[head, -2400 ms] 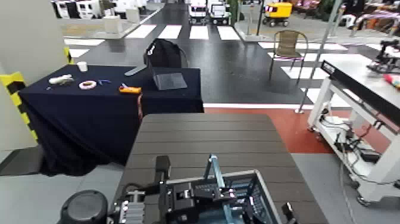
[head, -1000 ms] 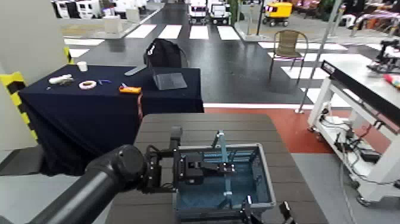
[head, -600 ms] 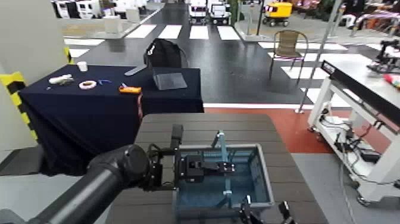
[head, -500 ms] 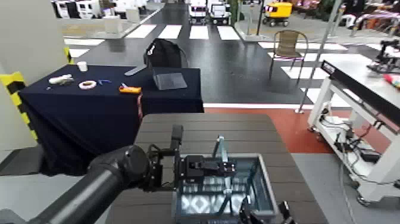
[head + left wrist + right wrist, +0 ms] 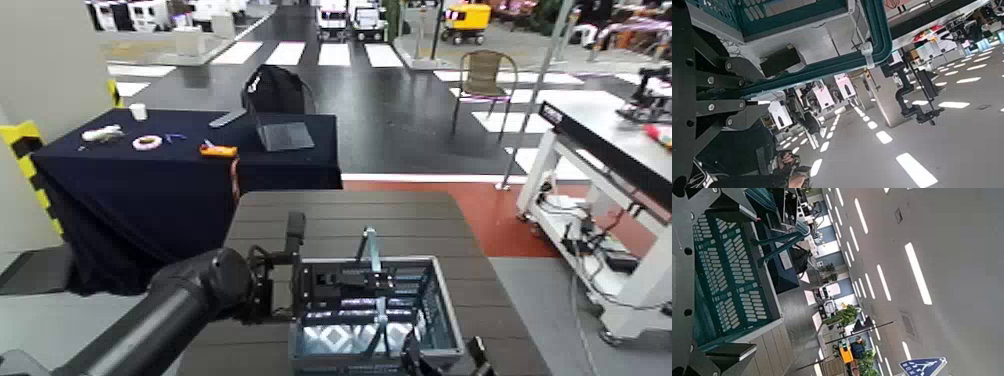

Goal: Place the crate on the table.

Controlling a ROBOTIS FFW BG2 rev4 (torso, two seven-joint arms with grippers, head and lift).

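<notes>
The blue-grey crate (image 5: pixel 365 335) with lattice sides sits low over the near end of the dark brown slatted table (image 5: pixel 340 215), its thin teal handle (image 5: pixel 372 262) upright. My left gripper (image 5: pixel 305 290) reaches in from the left and is nearly shut on the crate's handle. My right gripper (image 5: pixel 440 358) is at the crate's near right corner, open, with its fingers spread beside the wall. The left wrist view shows the crate's mesh (image 5: pixel 766 12) and handle (image 5: pixel 879 31) close up. The right wrist view shows the crate's lattice wall (image 5: pixel 731 274) between the fingers.
A navy-cloth-draped table (image 5: pixel 150 190) with small items and a laptop stands beyond the table on the left. A white-framed workbench (image 5: pixel 600 140) stands on the right. A black backpack (image 5: pixel 275 90) and a chair (image 5: pixel 485 75) are farther back.
The crate was carried away from me over the tabletop, then sank a little, so its near lattice wall now shows. My left arm stretched out with it.
</notes>
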